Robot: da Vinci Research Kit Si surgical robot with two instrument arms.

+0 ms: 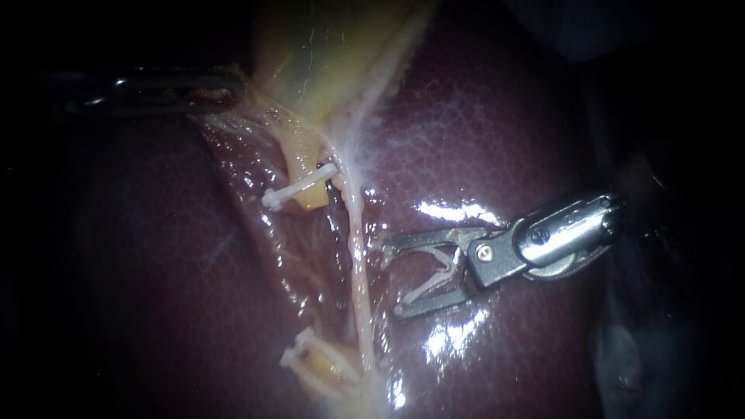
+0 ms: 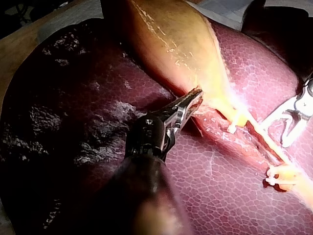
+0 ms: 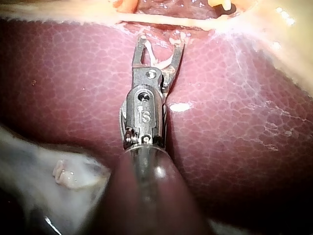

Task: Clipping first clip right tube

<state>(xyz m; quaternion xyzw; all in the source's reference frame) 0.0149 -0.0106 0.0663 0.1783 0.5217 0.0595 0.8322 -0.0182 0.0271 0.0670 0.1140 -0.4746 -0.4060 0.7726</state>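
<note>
The right instrument (image 1: 394, 278) is seen entering from the right, low over the liver (image 1: 497, 132). Its jaws are spread wide, and a white clip (image 1: 427, 287) is carried open between them, with a leg seated against each jaw. The jaw tips are pointed left at the right tube (image 1: 358, 264), a thin pale strand that runs from far to near across the liver. The tips are just beside the tube, on its right. The tube is not yet taken between the jaws, and in the right wrist view it is seen to lie a little ahead of both tips. No clip is seen on this tube along the stretch that shows.

To the left of the tube two yellow stubs (image 1: 304, 164) are seen, each crossed by a clip: a far clip (image 1: 299, 188) and a near clip (image 1: 299, 353). At the far left, the left instrument (image 2: 194, 98) is pressed together on the edge of the gallbladder (image 1: 326, 46), by which the tissue appears to be held taut.

The task is judged to be at the approach: the clip is loaded and aimed, but nothing is placed on the right tube. What is left is for the jaws to be advanced until the tube lies fully inside the open clip, then closed, and the clip released.
</note>
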